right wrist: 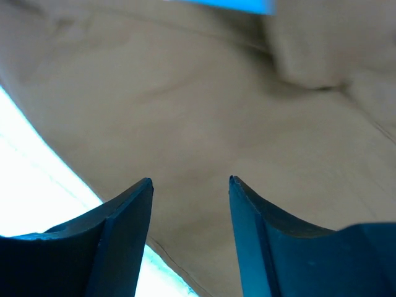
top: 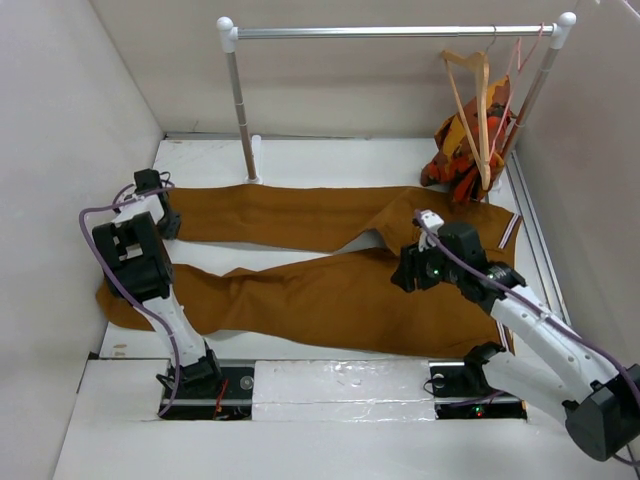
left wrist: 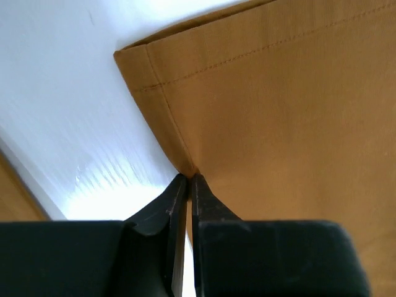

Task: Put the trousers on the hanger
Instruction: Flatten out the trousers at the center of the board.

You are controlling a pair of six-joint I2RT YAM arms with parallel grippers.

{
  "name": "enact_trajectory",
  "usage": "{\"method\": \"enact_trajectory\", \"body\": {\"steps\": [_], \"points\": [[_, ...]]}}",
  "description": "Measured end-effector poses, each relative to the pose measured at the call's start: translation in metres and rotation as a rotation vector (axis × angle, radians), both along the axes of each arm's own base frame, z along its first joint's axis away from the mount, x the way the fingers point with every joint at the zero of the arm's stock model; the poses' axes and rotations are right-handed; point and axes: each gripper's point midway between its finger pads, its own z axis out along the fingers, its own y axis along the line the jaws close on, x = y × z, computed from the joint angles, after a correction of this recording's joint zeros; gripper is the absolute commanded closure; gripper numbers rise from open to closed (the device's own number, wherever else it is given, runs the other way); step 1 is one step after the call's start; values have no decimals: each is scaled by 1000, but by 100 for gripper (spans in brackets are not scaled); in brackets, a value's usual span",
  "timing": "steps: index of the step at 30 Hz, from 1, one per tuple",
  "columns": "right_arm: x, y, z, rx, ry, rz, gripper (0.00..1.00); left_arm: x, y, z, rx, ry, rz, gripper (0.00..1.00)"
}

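While flat, trousers (top: pixel 300 300) in left gripper (left wrist: pixel 188 177).

A white table (top: pixel 330 162) fills the middle of the top view, boxed in by a plain left wall (top: pixel 60 120), back wall (top: pixel 340 85) and right wall (top: pixel 600 150). A metal clothes rail (top: pixel 400 32) with white corner joints spans the upper frame. The light is soft and even, and a glossy strip (top: pixel 340 382) glints at lower centre.

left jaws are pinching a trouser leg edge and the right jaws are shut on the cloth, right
No: the right gripper stands open over the trousers, as the right wrist view shows. The left gripper does pinch the leg edge.
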Motion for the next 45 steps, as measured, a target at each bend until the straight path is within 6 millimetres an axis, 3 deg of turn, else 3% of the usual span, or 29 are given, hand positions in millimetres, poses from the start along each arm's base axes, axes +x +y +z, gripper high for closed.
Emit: {"method": "enact_trajectory", "body": {"steps": [3, 4, 8, 9, 11, 13, 17, 20, 24, 26, 27, 28, 30, 31, 35, 41, 44, 45], "points": [[18, -30, 3, -9, -2, -155, 74, -1, 11, 1, 45, 13, 7, 100], [26, -44, 3, -8, -1, -218, 100, -3, 15, 1, 65, 23, 9, 100], [55, -116, 3, 11, 11, -534, 100, -10, 27, 1, 122, 52, 18, 100], [59, -133, 3, 10, 10, -604, 80, -12, 27, 1, 128, 56, 17, 100], [63, -162, 2, 5, 9, -723, 51, -15, 28, 3, 132, 59, 19, 100], [63, -190, 2, -9, 4, -832, 31, -14, 28, 5, 133, 52, 20, 100], [63, -256, -13, -28, 39, -1044, 20, -11, 27, 12, 123, 22, 22, 100], [63, -294, -44, -32, 147, -1146, 16, -7, 24, 16, 103, -7, 25, 100], [76, -305, -92, -24, 325, -1106, 15, -3, 20, 16, 82, -25, 23, 100], [83, -307, -105, -19, 358, -1070, 19, -2, 19, 16, 74, -29, 23, 100], [92, -309, -101, -12, 326, -1051, 47, -2, 18, 16, 70, -31, 22, 100], [94, -310, -101, -12, 327, -1050, 47, -2, 18, 16, 67, -32, 21, 100], [95, -309, -106, -3, 337, -1033, 92, -1, 17, 16, 62, -35, 22, 100], [95, -308, -110, 6, 352, -1033, 100, -1, 17, 16, 61, -34, 22, 100], [92, -322, -110, 30, 374, -1082, 100, -2, 17, 16, 64, -33, 23, 100], [99, -364, -82, -46, 342, -1181, 100, -2, 18, 16, 68, -31, 24, 100], [109, -373, -78, -71, 333, -1187, 81, -2, 18, 17, 69, -29, 25, 100], [112, -375, -80, -81, 337, -1185, 67, -1, 18, 18, 70, -30, 25, 100]]}}
